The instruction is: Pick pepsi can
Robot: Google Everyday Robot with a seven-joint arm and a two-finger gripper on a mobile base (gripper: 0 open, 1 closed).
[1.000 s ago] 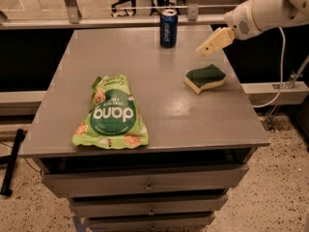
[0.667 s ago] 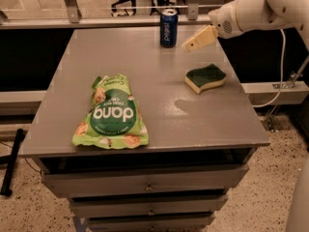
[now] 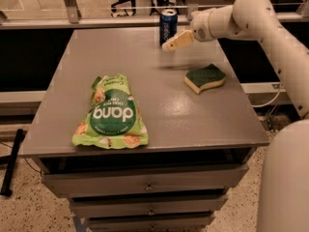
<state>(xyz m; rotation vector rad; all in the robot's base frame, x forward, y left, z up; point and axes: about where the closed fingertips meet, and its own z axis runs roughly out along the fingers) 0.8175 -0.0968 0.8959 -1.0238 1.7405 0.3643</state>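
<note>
One gripper [image 3: 176, 40] is all I have, a pale cream two-piece claw at the end of my white rounded arm [image 3: 256, 18]. It hangs low over the far edge of the grey metal table [image 3: 193, 124], angled down and leftward so its tip points at the base of the small dark blue pepsi can with white lettering and a silver top [image 3: 168, 25]. I judge it is set this way to come at the can from the side rather than from above. The can stands upright at the back edge, on the table and not lifted, so I take it that I have hold of nothing. From this angle the claw reads as a single wedge, though it is fully open: I cannot tell whether its tip touches the can or only sits just in front of it. The lower part of the can's right side is covered by the claw. Nearer me, to the right, lies a green-topped, yellow-bottomed wavy sponge [image 3: 205, 78], well apart from the can and out of my path. Further left and forward a bright green crinkled snack bag [image 3: 111, 114] lies flat. Below the tabletop are grey drawers [image 3: 149, 185], the lowest cut off by the frame, and my own white body [image 3: 285, 178] blocks the lower right corner.
</note>
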